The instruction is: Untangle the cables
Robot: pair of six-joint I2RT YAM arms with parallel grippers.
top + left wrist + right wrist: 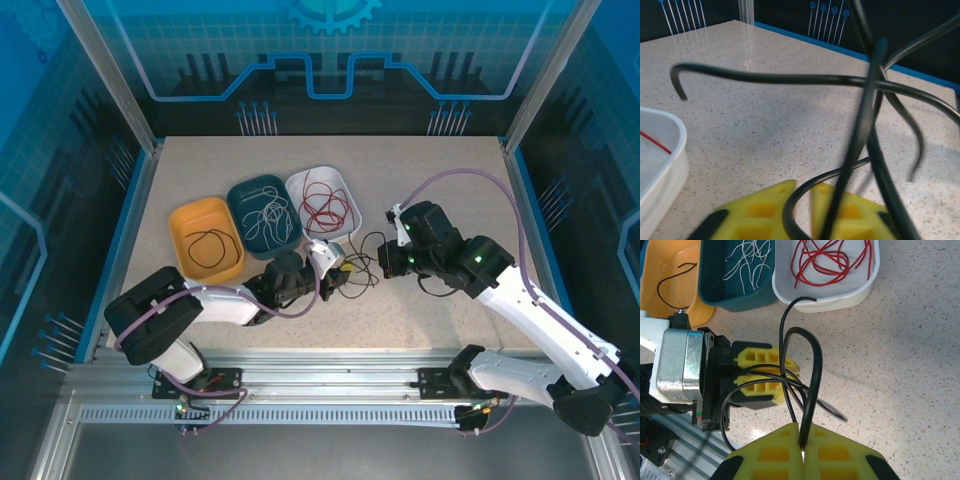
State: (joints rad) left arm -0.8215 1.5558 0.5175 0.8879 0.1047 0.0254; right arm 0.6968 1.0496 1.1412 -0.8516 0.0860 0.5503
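A knot of black cables (362, 268) hangs just above the table between my two grippers. My left gripper (338, 264) is still closing at a black cable loop (790, 210), its yellow fingers (765, 207) a small gap apart. More black strands (790, 78) cross in front of it. My right gripper (802, 427) is shut on the end of a thick black cable (815, 365). That cable arches up toward the left gripper (790, 376), a short way in front. Red cables (822, 260), white cables (747, 260) and one black cable (675, 282) lie sorted in trays.
Three trays stand side by side behind the grippers: orange (178, 225), teal (237, 195) and white (345, 185). The white tray (670, 165) sits close to the left gripper's left side. Blue walls edge the table.
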